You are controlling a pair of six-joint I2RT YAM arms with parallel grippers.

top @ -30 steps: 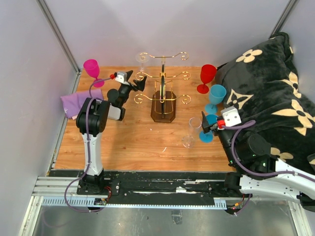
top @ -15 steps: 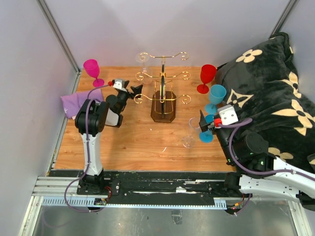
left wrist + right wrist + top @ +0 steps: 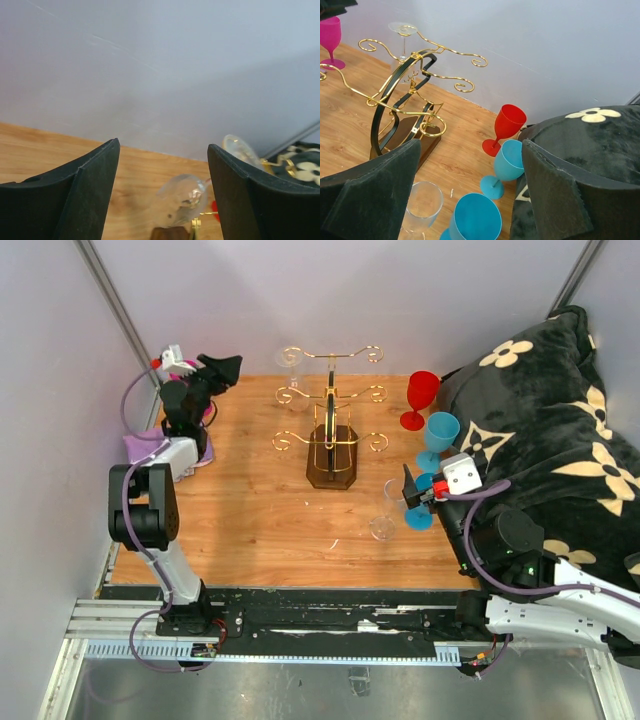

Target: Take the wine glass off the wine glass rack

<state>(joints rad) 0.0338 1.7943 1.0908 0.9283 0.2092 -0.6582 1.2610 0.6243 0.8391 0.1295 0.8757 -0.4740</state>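
Observation:
The wine glass rack (image 3: 331,436), gold wire on a dark wooden base, stands mid-table. A clear wine glass (image 3: 290,358) hangs upside down from its top left hook. My left gripper (image 3: 228,368) is raised at the far left, well apart from the rack, and stands open and empty. In the left wrist view the blurred clear wine glass (image 3: 183,200) shows ahead between the fingers (image 3: 95,190). My right gripper (image 3: 407,486) is open to the right of the rack, above a standing clear glass (image 3: 384,512). The right wrist view shows the rack (image 3: 405,95) and the hanging glass (image 3: 402,31).
A red glass (image 3: 420,396) and two blue glasses (image 3: 438,436) stand right of the rack, against a black flowered blanket (image 3: 550,440). A pink glass (image 3: 331,37) and a purple cloth (image 3: 148,448) sit at the far left under my left arm. Walls close the back and sides.
My left arm has swung away from the rack's left side to the far left corner and risen; its jaws narrowed a little. The right arm has barely moved.

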